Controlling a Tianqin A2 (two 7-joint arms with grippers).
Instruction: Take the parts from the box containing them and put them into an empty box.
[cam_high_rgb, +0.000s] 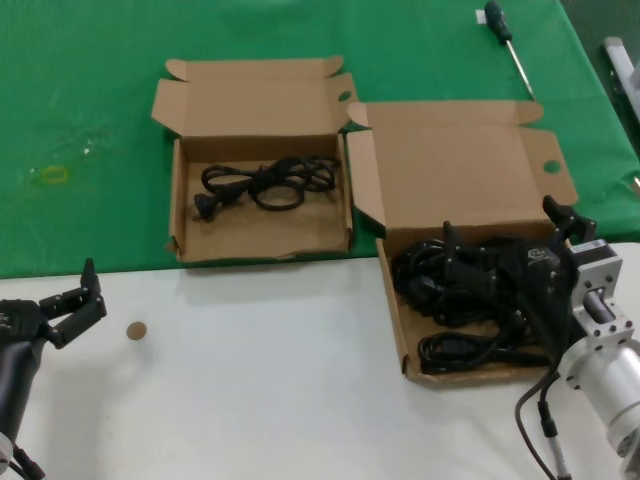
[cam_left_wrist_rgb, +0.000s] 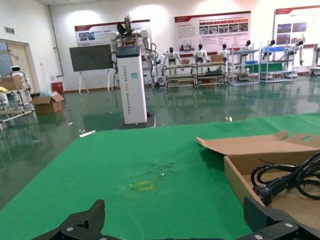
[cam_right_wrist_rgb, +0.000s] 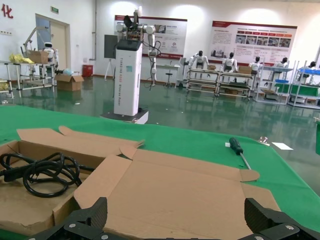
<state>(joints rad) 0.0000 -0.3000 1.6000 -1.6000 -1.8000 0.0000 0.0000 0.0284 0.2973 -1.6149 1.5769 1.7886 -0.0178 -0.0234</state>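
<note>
Left gripper (cam_high_rgb: 82, 300) hovers low at the near left, fingers spread; right gripper (cam_high_rgb: 515, 250) reaches forward at the near right, fingers spread.

robotics lab/showroom | humanoid robots (cam_right_wrist_rgb: 201, 60) lining shelves (rear wall) | wall posters (cam_right_wrist_rgb: 254, 36) | glossy floor

Left hand (cam_high_rgb: 75, 300): black, angular fingers, black wrist. Right hand (cam_high_rgb: 520, 262): black, white marking; silver cylindrical wrist, bolted flange, black cable looping below
</note>
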